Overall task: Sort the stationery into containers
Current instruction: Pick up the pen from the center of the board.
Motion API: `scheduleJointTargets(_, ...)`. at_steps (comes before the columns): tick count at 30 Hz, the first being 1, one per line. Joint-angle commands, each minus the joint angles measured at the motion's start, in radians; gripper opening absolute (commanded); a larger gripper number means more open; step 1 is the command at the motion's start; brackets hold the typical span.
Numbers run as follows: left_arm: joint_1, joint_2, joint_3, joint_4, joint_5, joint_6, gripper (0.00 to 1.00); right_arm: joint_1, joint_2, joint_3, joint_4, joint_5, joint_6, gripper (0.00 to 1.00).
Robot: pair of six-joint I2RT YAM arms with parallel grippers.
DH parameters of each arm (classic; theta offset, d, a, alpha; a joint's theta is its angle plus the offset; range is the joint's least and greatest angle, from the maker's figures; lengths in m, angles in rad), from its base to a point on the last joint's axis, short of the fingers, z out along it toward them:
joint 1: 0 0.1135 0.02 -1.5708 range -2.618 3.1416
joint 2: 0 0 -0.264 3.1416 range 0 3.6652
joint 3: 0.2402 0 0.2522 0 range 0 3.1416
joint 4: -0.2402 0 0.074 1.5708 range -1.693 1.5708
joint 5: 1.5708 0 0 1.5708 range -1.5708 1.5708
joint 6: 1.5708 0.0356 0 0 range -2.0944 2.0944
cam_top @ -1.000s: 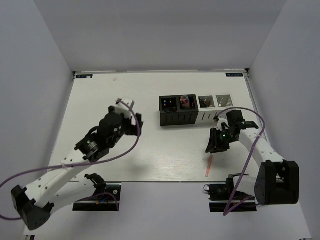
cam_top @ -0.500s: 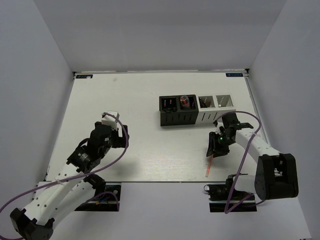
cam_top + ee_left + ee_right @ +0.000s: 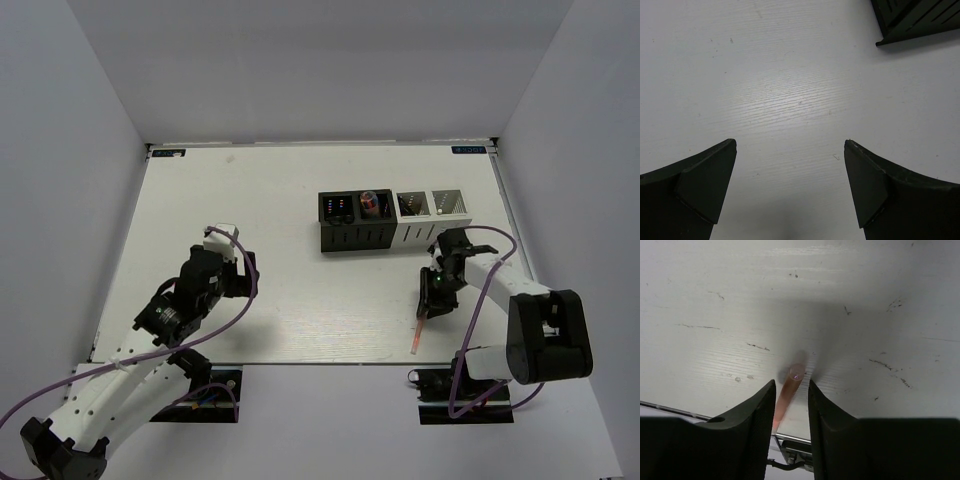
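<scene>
**Salmon stick and right gripper, before the grasp.** The thin salmon stick (image 3: 419, 333) lies flat on the table (image 3: 290, 200), close to the near edge on the right side. In the top view its long axis runs roughly from 12 to 6 o'clock, tilted slightly toward 1 and 7. Its far end sits beneath the right gripper (image 3: 432, 300), and the rest of it trails away toward 6 o'clock. In the right wrist view the stick (image 3: 788, 390) passes between the two fingers (image 3: 757, 410), whose jaws are narrowly parted and straddle it across its width. A sliver of table seems to show beside one pad, so the stick is probably not yet clamped, though the angle leaves contact uncertain. The containers (image 3: 390, 220) stand at about 11 o'clock from the stick. The left gripper (image 3: 238, 276) is well apart from it at 9 o'clock. Its jaws are spread wide over bare table (image 3: 790, 90), so the right arm is clearly the nearer.
</scene>
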Motion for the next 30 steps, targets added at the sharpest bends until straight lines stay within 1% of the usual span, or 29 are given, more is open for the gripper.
scheduleJointTargets(1, 0.010, -0.011, -0.012, 0.001, 0.014, -0.008, 1.00, 0.027, 0.038, 0.008, 0.019, 0.085, 0.043, 0.34)
scheduleJointTargets(5, 0.010, -0.018, -0.016, 0.001, 0.011, -0.003, 1.00, 0.041, 0.054, 0.017, 0.022, 0.099, 0.054, 0.24)
scheduleJointTargets(6, 0.009, -0.022, -0.017, 0.001, 0.011, -0.003, 1.00, 0.041, 0.060, 0.019, 0.025, 0.104, 0.060, 0.17)
scheduleJointTargets(9, 0.009, -0.028, -0.023, 0.003, 0.008, 0.000, 1.00, 0.044, 0.061, 0.022, 0.023, 0.118, 0.068, 0.12)
scheduleJointTargets(13, 0.009, -0.028, -0.024, 0.004, 0.008, -0.002, 1.00, 0.051, 0.060, 0.024, 0.020, 0.136, 0.073, 0.12)
scheduleJointTargets(15, 0.010, -0.030, -0.026, 0.002, 0.007, 0.000, 1.00, 0.054, 0.064, 0.027, 0.020, 0.148, 0.079, 0.13)
scheduleJointTargets(16, 0.012, -0.030, -0.024, 0.001, 0.008, 0.000, 1.00, 0.059, 0.066, 0.033, 0.020, 0.155, 0.079, 0.12)
scheduleJointTargets(17, 0.009, -0.030, -0.024, 0.001, 0.004, -0.002, 1.00, 0.060, 0.060, 0.036, 0.022, 0.165, 0.080, 0.06)
scheduleJointTargets(19, 0.009, -0.031, -0.027, 0.004, 0.004, -0.002, 1.00, 0.062, 0.048, 0.024, 0.052, 0.200, 0.079, 0.00)
scheduleJointTargets(25, 0.010, -0.030, -0.029, 0.004, 0.008, 0.003, 1.00, 0.064, -0.011, 0.016, 0.102, 0.199, 0.073, 0.00)
scheduleJointTargets(30, 0.010, -0.031, -0.032, 0.003, 0.010, 0.003, 1.00, 0.064, -0.106, 0.010, 0.140, 0.201, 0.028, 0.00)
